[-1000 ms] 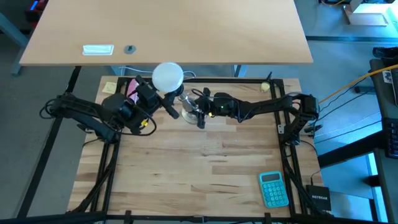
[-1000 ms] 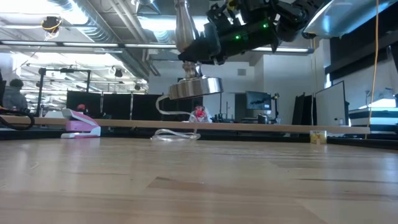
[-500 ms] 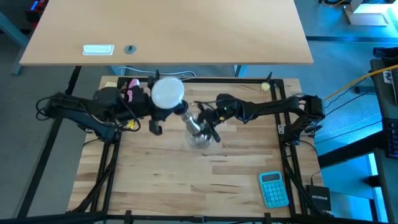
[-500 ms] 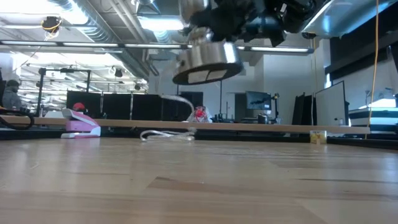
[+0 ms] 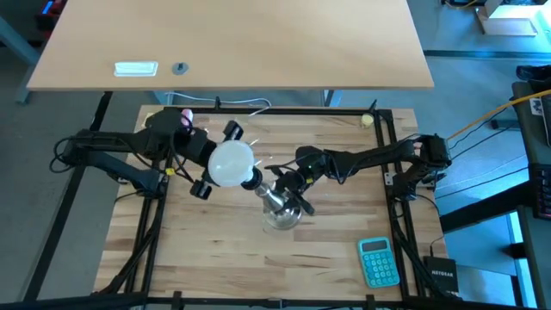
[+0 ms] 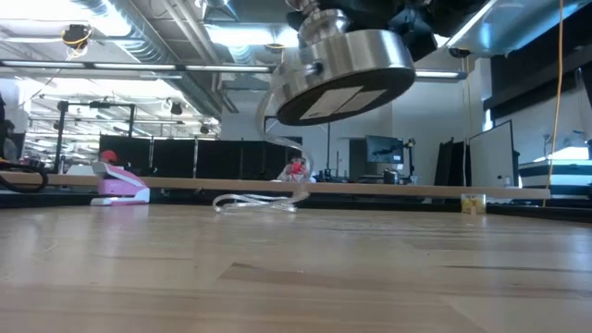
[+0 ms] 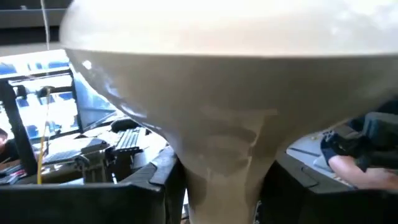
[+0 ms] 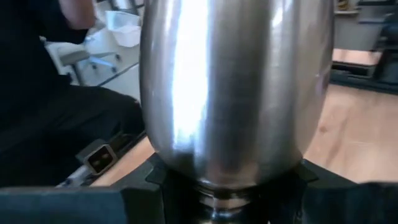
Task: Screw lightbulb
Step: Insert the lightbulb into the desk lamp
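The white lightbulb point(image 5: 231, 164) is held over the middle of the table by my left gripper point(image 7: 217, 208), which is shut on it. Its globe fills the left wrist view. Just right of it my right gripper point(image 5: 289, 182) is shut on the shiny metal socket stand point(image 5: 277, 207). The stand is tipped, and its round base point(image 6: 338, 74) hangs high above the table. The bulb's neck points at the stand's black top point(image 5: 256, 182); whether they touch I cannot tell. A clear cord point(image 6: 254, 200) trails from the stand down to the table. My left gripper pinches the bulb's narrow neck point(image 7: 217, 168) between its two fingers point(image 7: 166, 190), one on each side. The fingers come about level from the table's left. The bulb is lifted clear, its globe above and beyond the fingers. My right gripper pinches the stand where its metal body narrows point(image 8: 227, 198), one finger point(image 8: 163, 180) on each side. The fingers come from the table's right, slanting slightly down. The stand is lifted clear and tilted, its base toward the near edge.
A teal calculator point(image 5: 379, 261) lies near the table's front right. A pink object point(image 6: 118, 185) sits at the far left edge, a small yellow thing point(image 5: 368, 119) at the far right. A larger pale table point(image 5: 232, 43) stands beyond the far edge.
My left gripper has swung the bulb from the far edge toward the table's middle and turned its wrist about. My right gripper has carried the stand toward the near edge. The stand has tipped from upright, so its base now faces the near edge.
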### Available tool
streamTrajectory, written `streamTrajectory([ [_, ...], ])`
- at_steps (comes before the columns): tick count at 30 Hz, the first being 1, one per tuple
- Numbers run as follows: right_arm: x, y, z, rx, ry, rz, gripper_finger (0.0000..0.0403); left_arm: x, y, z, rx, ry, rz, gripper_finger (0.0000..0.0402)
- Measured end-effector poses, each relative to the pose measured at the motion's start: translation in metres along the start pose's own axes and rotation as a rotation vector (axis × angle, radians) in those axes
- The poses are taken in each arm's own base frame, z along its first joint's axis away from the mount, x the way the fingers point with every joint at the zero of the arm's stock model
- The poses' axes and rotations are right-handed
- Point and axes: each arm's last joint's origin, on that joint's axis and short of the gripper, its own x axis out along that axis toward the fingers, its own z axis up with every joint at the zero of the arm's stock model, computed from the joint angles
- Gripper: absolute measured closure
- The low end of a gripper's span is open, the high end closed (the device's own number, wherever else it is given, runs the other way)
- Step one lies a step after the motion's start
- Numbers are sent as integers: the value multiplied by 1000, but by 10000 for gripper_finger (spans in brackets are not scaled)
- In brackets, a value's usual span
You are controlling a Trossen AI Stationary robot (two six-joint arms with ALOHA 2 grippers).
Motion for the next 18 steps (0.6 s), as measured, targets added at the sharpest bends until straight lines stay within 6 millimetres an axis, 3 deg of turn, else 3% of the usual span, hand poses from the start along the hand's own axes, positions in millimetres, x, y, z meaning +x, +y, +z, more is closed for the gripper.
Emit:
streamTrajectory([
  [3, 0, -1, 1, -21, -3, -54, 242, 0, 1, 0, -4, 1, 36, 255],
  [12, -5, -8, 8, -71, -28, -199, 242, -4, 2, 1, -20, 21, 116, 131],
  [18, -25, -14, 18, -82, -24, -352, 242, -25, -6, 15, -44, 68, 278, 115],
])
